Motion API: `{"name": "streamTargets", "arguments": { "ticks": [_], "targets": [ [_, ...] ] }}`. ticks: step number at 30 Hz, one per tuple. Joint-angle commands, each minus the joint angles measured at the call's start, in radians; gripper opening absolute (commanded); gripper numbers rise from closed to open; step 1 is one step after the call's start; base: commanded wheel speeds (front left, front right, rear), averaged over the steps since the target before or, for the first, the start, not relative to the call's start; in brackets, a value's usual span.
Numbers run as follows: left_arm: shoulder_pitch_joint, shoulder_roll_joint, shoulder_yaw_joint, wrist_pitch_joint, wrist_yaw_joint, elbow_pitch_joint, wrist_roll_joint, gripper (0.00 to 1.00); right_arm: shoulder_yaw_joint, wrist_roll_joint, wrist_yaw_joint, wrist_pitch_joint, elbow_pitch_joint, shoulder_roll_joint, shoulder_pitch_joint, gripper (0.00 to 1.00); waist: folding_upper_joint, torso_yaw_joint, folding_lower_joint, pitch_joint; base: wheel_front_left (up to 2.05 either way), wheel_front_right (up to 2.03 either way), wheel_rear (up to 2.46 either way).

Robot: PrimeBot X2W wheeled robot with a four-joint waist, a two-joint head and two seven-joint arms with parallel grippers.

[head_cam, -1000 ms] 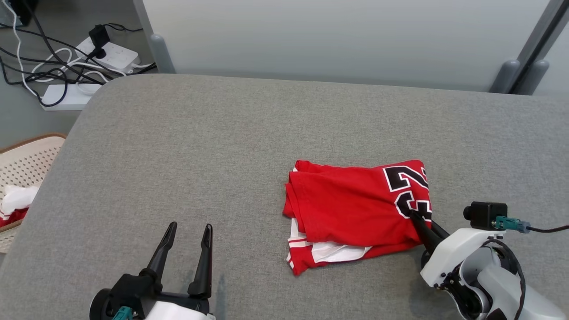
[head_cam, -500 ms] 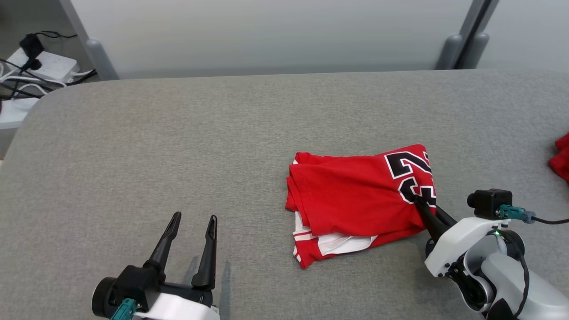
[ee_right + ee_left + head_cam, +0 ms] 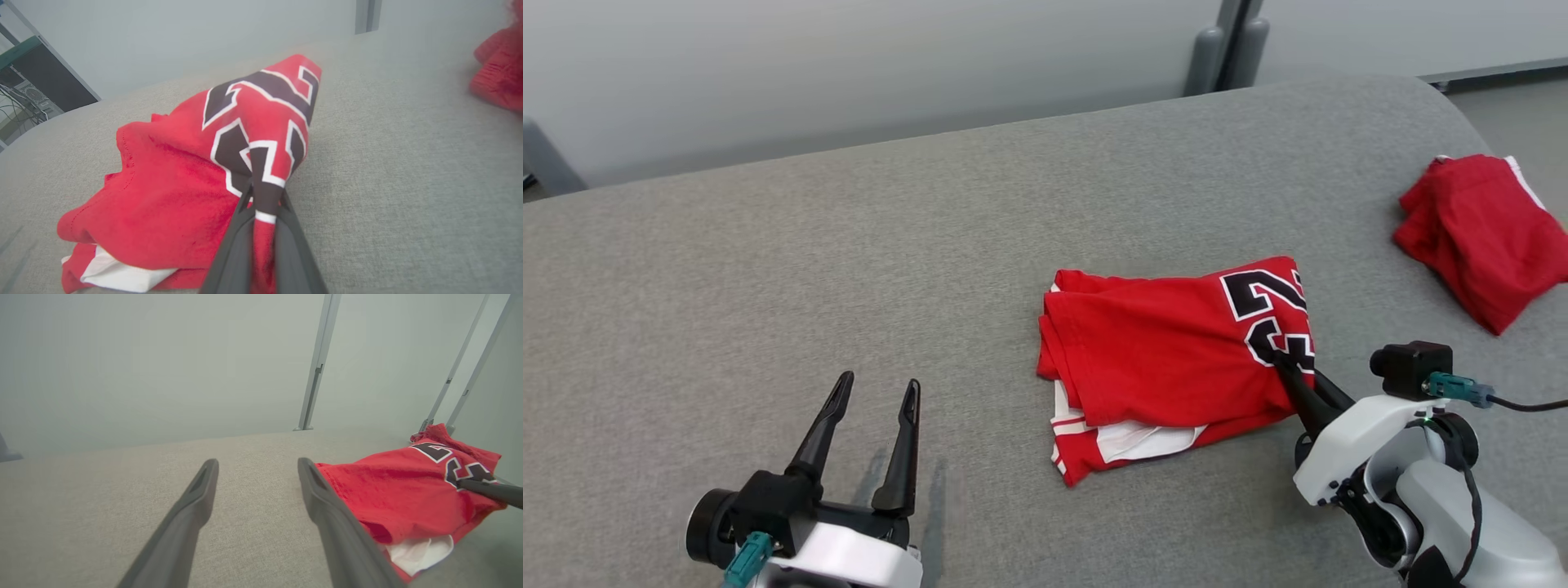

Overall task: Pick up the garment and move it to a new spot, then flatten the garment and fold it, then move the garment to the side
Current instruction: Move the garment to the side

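The garment (image 3: 1168, 359) is a red jersey with black, white-edged numbers, folded into a rough rectangle on the grey padded surface (image 3: 849, 269). My right gripper (image 3: 1282, 363) is shut on the garment's right edge at the numbers; in the right wrist view the cloth (image 3: 261, 163) is pinched between the two dark fingers and pulled up into a ridge. My left gripper (image 3: 874, 392) stands open to the left of the garment, nothing between its fingers. In the left wrist view the garment (image 3: 400, 490) lies just right of the open gripper (image 3: 257, 465).
A second red cloth bundle (image 3: 1478, 229) lies at the far right of the surface, near its rounded corner. A pale wall with grey posts (image 3: 1225, 41) stands behind the surface. Bare grey padding stretches to the left and behind the garment.
The head camera has swung to the right: cables and basket at the left have left the picture, and the second red bundle has come in. The right gripper keeps its hold; left gripper stays open.
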Motion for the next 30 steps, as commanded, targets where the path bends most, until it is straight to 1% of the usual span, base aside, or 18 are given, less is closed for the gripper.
{"name": "streamTargets", "arguments": {
  "ticks": [1,9,15,23,27,30],
  "targets": [
    [-0.049,0.005,0.034,-0.010,-0.010,-0.021,0.009,1.00,-0.004,-0.016,0.002,-0.021,-0.023,-0.001,-0.010,0.00,0.0000,-0.043,0.0000,0.005,0.00,0.00,0.00],
    [-0.060,0.008,0.039,-0.010,-0.018,-0.016,0.021,1.00,-0.023,-0.042,0.002,-0.022,-0.041,0.018,-0.008,0.00,0.0000,-0.151,0.0000,0.011,0.00,0.00,0.00],
    [-0.068,0.007,0.032,-0.010,-0.020,-0.016,0.031,1.00,-0.042,-0.056,0.002,-0.022,-0.053,0.019,-0.010,0.00,0.0000,-0.193,0.0000,0.021,0.00,0.00,0.00],
    [-0.081,0.015,0.025,-0.010,-0.025,-0.024,0.040,1.00,-0.076,-0.095,0.002,-0.022,-0.060,0.005,-0.037,0.00,0.0000,-0.189,0.0000,0.049,0.00,0.00,0.00],
    [-0.093,0.025,0.017,-0.008,-0.026,-0.036,0.048,1.00,-0.105,-0.127,0.002,-0.022,-0.057,-0.029,-0.091,0.00,0.0000,-0.169,0.0000,0.080,0.00,0.00,0.00],
    [-0.104,0.035,0.014,0.002,-0.025,-0.054,0.054,1.00,-0.132,-0.152,0.002,-0.022,-0.053,-0.070,-0.139,0.00,0.0000,-0.147,0.0000,0.110,0.00,0.00,0.00]
  ]
}}
